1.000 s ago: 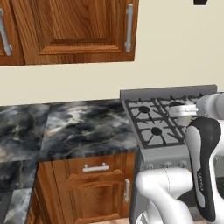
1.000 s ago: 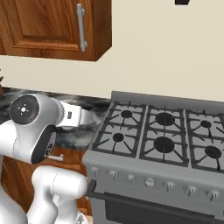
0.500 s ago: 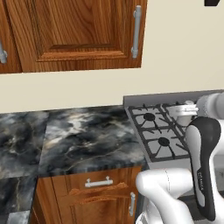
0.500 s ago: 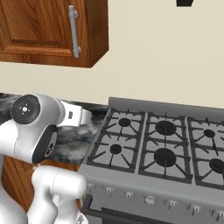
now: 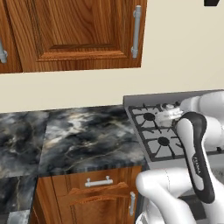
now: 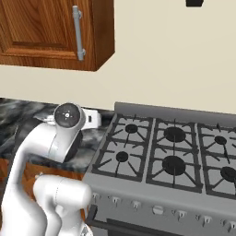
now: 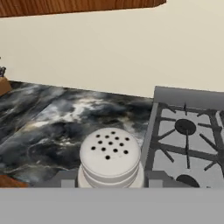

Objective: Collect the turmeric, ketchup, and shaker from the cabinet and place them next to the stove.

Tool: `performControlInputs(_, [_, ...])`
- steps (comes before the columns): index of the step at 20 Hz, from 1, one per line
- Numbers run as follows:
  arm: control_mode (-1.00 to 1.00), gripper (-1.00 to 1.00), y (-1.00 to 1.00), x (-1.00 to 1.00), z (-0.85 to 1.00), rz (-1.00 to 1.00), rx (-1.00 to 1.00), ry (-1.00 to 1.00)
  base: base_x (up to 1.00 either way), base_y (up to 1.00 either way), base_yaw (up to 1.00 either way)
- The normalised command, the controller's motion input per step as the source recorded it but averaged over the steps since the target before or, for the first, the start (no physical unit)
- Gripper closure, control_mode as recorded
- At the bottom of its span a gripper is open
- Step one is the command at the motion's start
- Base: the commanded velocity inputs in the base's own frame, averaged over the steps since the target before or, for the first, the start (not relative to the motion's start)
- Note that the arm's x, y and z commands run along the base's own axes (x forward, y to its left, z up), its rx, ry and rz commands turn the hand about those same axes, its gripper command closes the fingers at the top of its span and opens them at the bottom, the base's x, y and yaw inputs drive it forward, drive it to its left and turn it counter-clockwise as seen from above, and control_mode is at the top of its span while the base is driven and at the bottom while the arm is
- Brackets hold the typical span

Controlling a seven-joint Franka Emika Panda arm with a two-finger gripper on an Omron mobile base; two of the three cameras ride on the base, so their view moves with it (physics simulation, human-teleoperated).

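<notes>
- The shaker (image 7: 110,158) sits clamped between the closed gripper (image 7: 110,183) at six o'clock in the hand view; not yet set down
- The stove (image 7: 188,135) lies at three o'clock, dark marble counter (image 7: 57,127) at nine; placing remains; turmeric and ketchup unaccounted for

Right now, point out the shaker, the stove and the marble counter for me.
shaker (image 7: 110,153), hand view, on its perforated rounded top.
stove (image 6: 173,164), right base view, on a centre burner under the grates.
counter (image 5: 87,140), left base view, on a bare patch of the dark marble top, left of the stove.
</notes>
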Motion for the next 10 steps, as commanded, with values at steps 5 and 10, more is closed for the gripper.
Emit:
performControlInputs(5, [-1.00,1.00,0.02,0.53,-0.52,0.40,0.00,0.00,0.00,0.00,0.00])
performControlInputs(10, [-1.00,1.00,0.04,0.28,-0.24,0.17,0.00,0.00,0.00,0.00,0.00])
